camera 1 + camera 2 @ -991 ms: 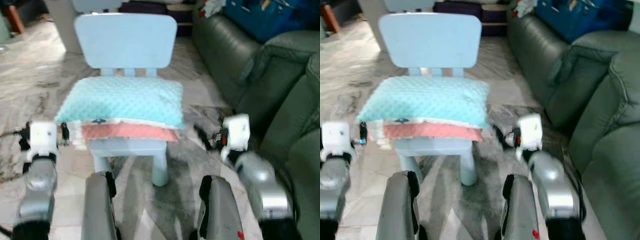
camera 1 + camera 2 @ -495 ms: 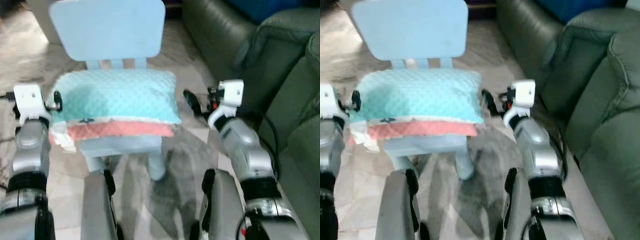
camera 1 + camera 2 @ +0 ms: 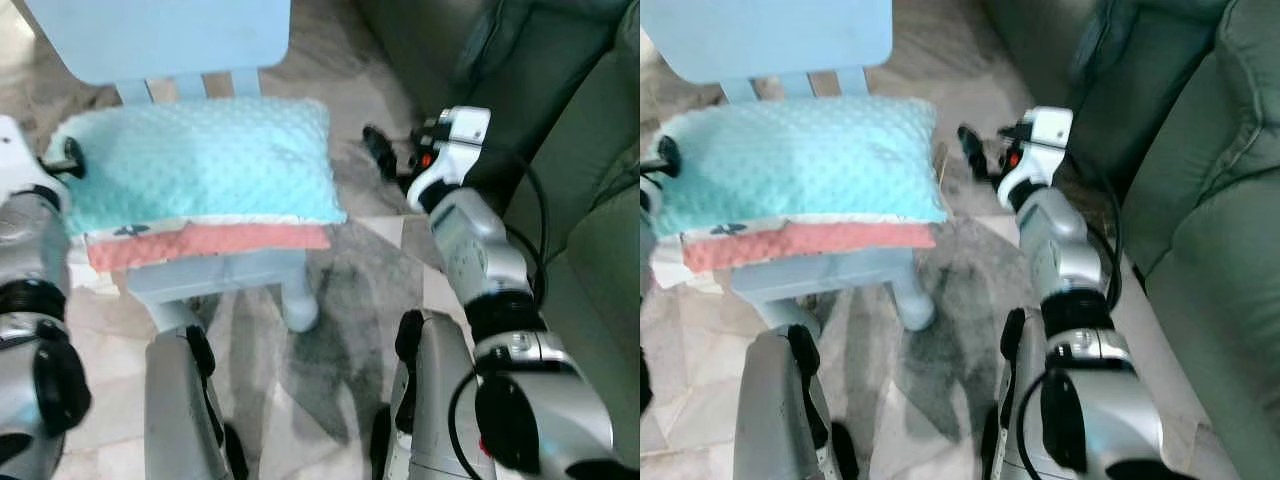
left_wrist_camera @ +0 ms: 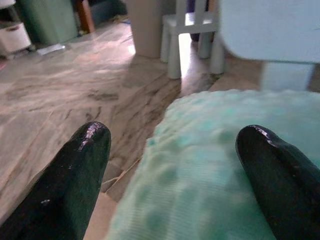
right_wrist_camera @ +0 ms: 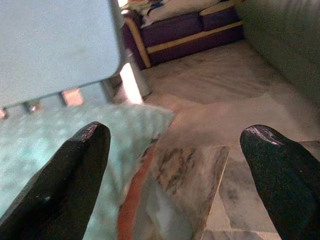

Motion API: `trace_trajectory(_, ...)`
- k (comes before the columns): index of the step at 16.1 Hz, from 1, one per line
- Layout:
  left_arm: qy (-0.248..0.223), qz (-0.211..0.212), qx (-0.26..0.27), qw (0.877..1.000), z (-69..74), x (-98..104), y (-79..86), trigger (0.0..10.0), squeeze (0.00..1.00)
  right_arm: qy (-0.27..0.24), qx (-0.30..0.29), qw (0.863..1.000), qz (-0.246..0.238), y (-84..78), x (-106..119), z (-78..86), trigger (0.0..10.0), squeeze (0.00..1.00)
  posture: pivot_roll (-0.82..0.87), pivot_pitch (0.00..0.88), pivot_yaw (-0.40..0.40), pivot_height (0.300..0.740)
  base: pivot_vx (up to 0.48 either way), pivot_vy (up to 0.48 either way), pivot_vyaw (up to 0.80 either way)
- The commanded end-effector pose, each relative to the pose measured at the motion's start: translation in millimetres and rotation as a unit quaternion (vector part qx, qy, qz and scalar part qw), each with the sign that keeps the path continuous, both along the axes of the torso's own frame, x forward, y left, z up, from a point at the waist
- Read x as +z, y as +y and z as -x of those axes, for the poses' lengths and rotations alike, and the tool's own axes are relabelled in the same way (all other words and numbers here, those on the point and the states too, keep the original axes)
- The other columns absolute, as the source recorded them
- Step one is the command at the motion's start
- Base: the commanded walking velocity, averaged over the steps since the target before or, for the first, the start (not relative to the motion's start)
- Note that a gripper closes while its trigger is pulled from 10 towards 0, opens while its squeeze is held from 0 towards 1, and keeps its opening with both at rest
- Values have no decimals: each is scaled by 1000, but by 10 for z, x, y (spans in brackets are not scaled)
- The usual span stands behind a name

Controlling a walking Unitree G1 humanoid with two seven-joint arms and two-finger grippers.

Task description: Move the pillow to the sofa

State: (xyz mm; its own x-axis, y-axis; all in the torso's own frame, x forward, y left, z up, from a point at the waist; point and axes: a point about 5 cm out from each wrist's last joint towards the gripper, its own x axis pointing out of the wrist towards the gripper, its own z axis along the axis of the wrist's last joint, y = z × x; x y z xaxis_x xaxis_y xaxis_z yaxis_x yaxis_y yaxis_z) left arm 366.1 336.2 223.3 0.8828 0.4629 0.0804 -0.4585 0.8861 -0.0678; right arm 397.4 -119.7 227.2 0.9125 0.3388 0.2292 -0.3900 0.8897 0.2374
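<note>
A mint-green dotted pillow [image 3: 195, 160] with a pink underside lies flat on the seat of a small light-blue chair [image 3: 160, 40]. My left gripper [image 4: 190, 170] is open at the pillow's left end, its fingers [image 4: 75, 175] spread either side of the pillow's corner [image 4: 220, 165]. My right gripper [image 3: 378, 155] is open just off the pillow's right end, with floor between its fingers [image 5: 65, 170] and the pillow's corner [image 5: 100, 145] by one of them. The dark green sofa [image 3: 560, 120] stands to the right.
The chair stands on a marble floor [image 3: 350, 300]. My own legs [image 3: 180, 410] show at the bottom of the eye views. Behind the chair are a second small chair [image 4: 192, 35] and a purple couch [image 5: 185, 30]. A cable runs along my right arm [image 3: 1055, 240].
The camera has tilted down and moved closer to the chair. Both arms have reached forward, the left gripper now at the pillow's left end and the right gripper nearer its right end.
</note>
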Motion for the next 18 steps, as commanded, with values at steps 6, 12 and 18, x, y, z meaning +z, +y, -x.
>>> trace_trajectory(6,-8,118,9,993,76,-40,207,10000,0,20,118,992,-32,366,27,-72,10000,0,-45,316,-23,401,0,0,0)
trace_trajectory(12,2,173,-50,984,34,-130,112,10000,0,-14,167,986,6,625,270,-99,10000,0,-15,330,-39,401,0,0,0)
trace_trajectory(18,5,142,-151,978,-43,-44,-40,10000,0,-23,147,985,84,834,180,-66,10000,0,-1,335,-38,401,0,0,0)
